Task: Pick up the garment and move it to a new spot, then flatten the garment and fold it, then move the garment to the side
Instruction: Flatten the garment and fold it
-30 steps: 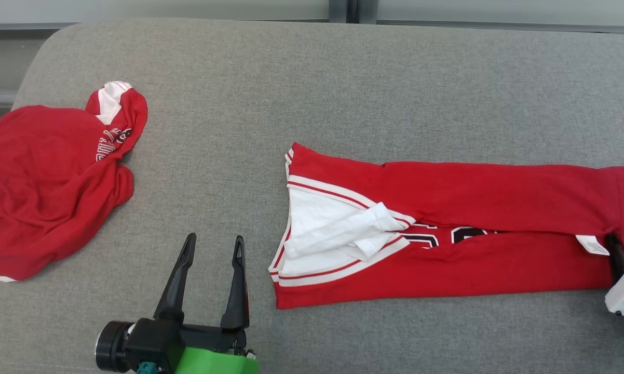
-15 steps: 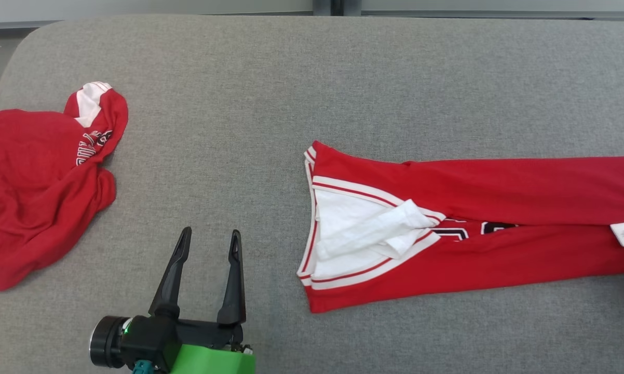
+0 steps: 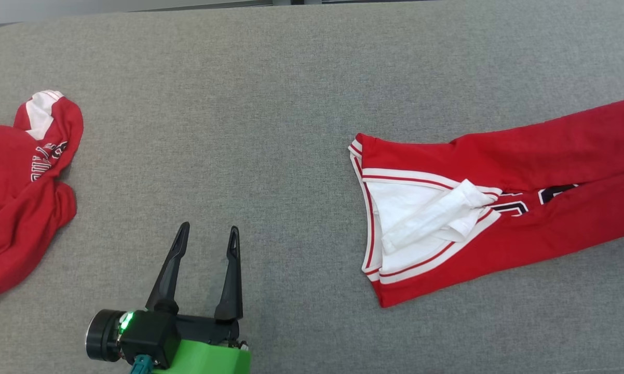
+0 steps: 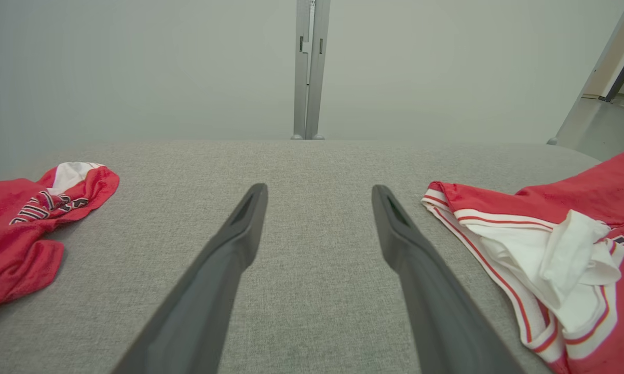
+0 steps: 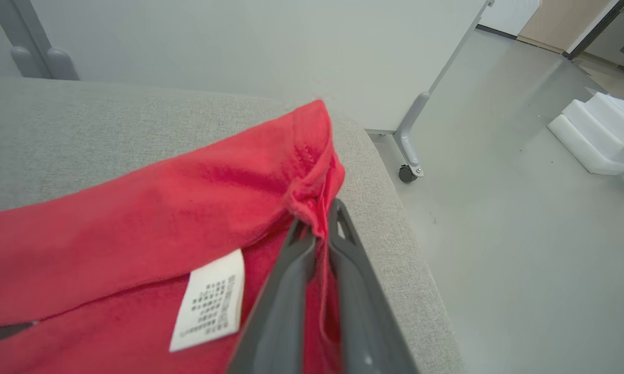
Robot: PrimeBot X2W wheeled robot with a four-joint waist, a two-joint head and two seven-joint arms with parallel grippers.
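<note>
Garment: long red fabric jersey [image 3: 499, 156] with white striped trim, folded lengthwise, lying on the right half of the grey cloth-covered tabletop [image 3: 270, 104].
Care label: small white printed tag [image 5: 208, 306] on the jersey, just beside the right gripper.
Right gripper [image 5: 317, 223]: dark fingers pressed together, pinching the jersey's bunched red hem at the table's right edge.
Left gripper [image 3: 208, 228]: fingers spread wide, nothing between them, over bare tabletop, apart from the jersey's neckline end.
Other cloth: crumpled red garment with white lettering [image 3: 21, 208], at the far left, well apart from the jersey.

Red garment [image 3: 525, 150] with white striped trim, grey surface [image 3: 265, 130]
</note>
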